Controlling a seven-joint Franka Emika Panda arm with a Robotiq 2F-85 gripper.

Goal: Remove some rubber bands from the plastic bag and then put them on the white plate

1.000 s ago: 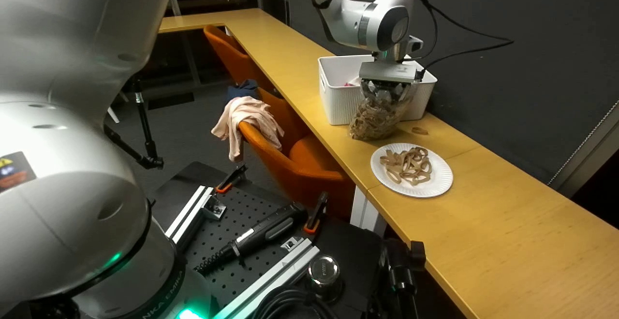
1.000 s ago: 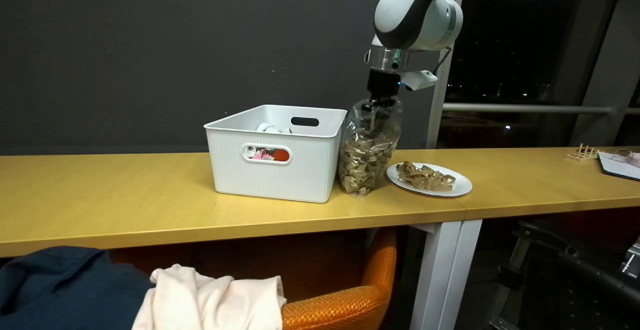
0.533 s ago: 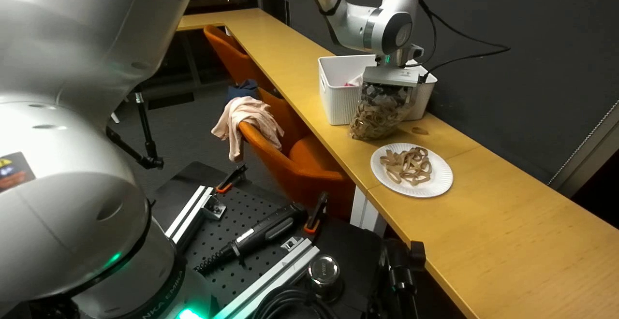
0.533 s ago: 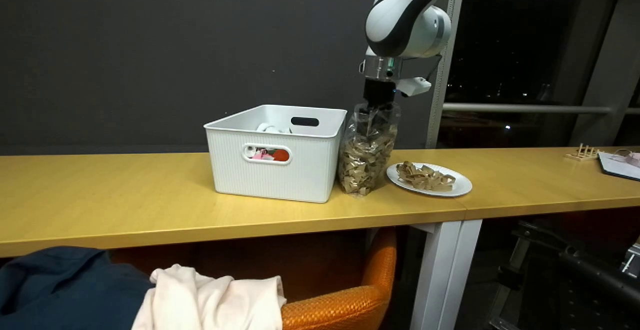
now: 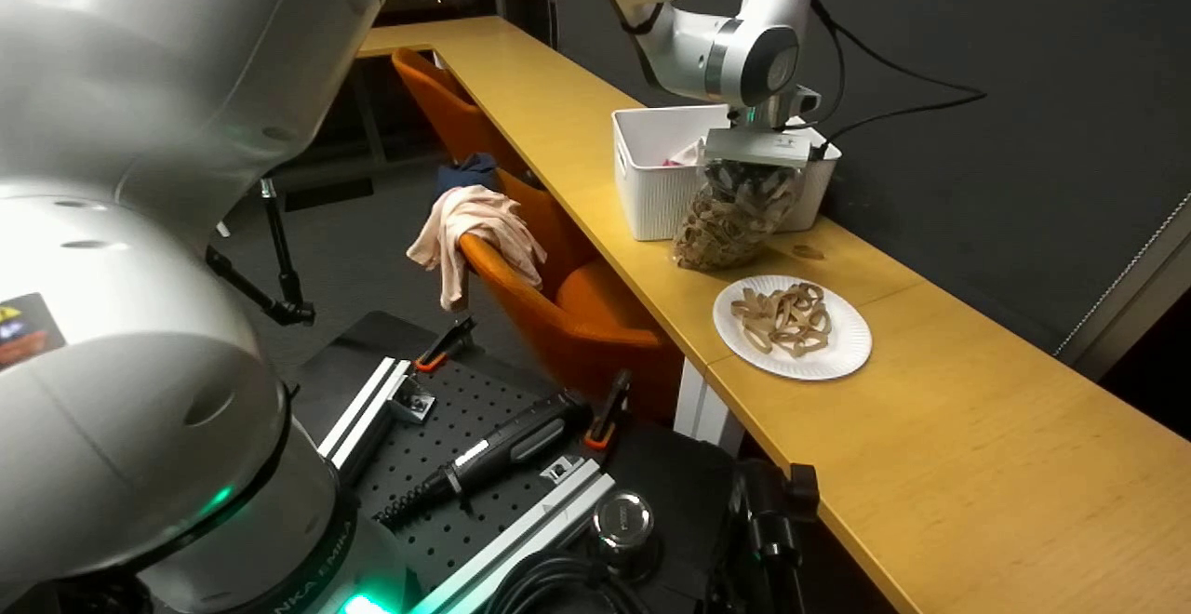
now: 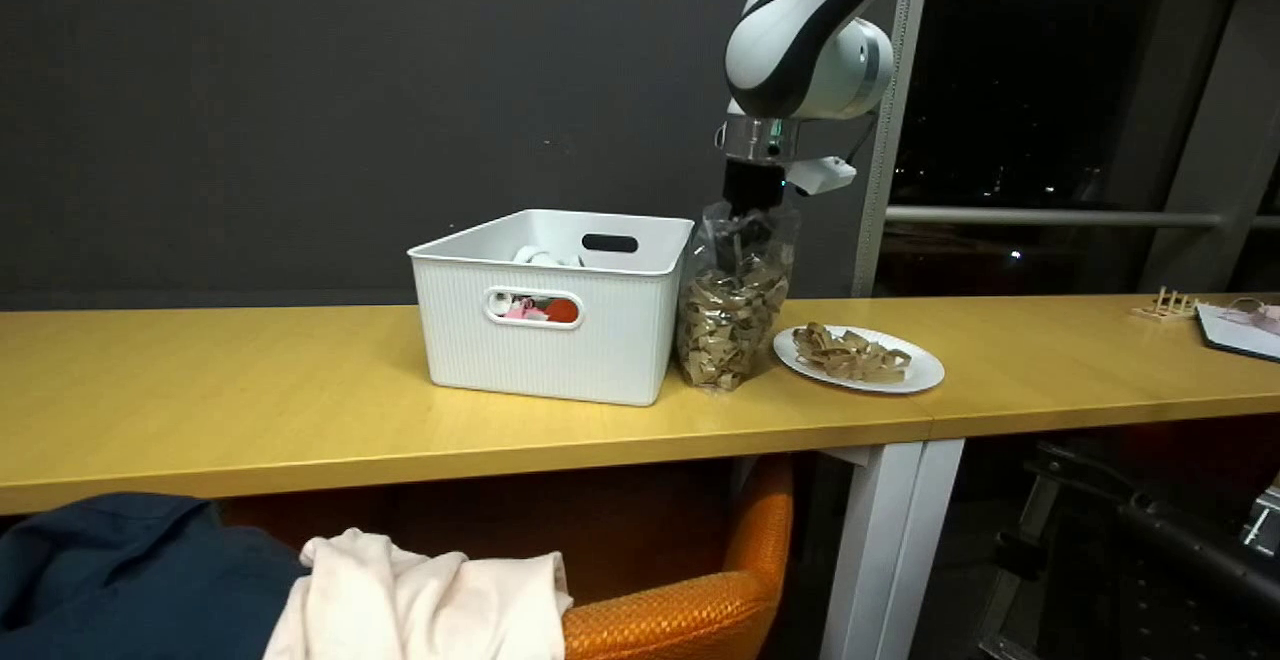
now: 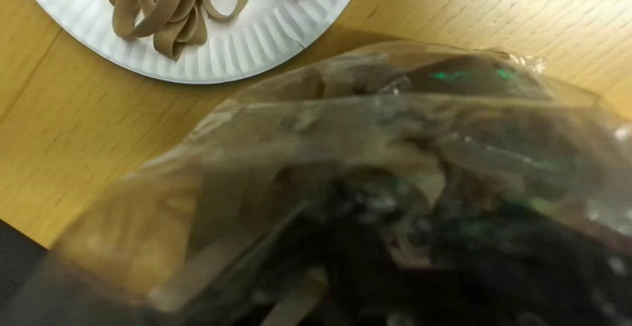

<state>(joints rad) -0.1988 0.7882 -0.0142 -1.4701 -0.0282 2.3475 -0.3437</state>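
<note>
A clear plastic bag (image 5: 712, 237) full of tan rubber bands stands on the table in both exterior views (image 6: 722, 335). My gripper (image 6: 742, 240) points down inside the bag's upper part, just above or among the top bands; its dark fingers show dimly through the plastic (image 5: 744, 188). In the wrist view the fingers (image 7: 390, 217) are dark and blurred behind the film, so their opening and any hold are unclear. The white plate (image 5: 845, 353) lies beside the bag with a heap of rubber bands (image 5: 786, 316) on it. Its edge also shows in the wrist view (image 7: 266, 49).
A white basket (image 6: 545, 360) with mixed items stands against the bag's other side. One loose rubber band (image 5: 808, 251) lies on the table (image 5: 977, 428) behind the bag. A dark wall (image 6: 300, 120) runs behind the table. An orange chair (image 5: 595, 344) stands at the front edge.
My gripper has moved down, deeper into the bag, and slightly toward the basket. The motion is smaller in the last half second. The plate and its bands have not moved.
</note>
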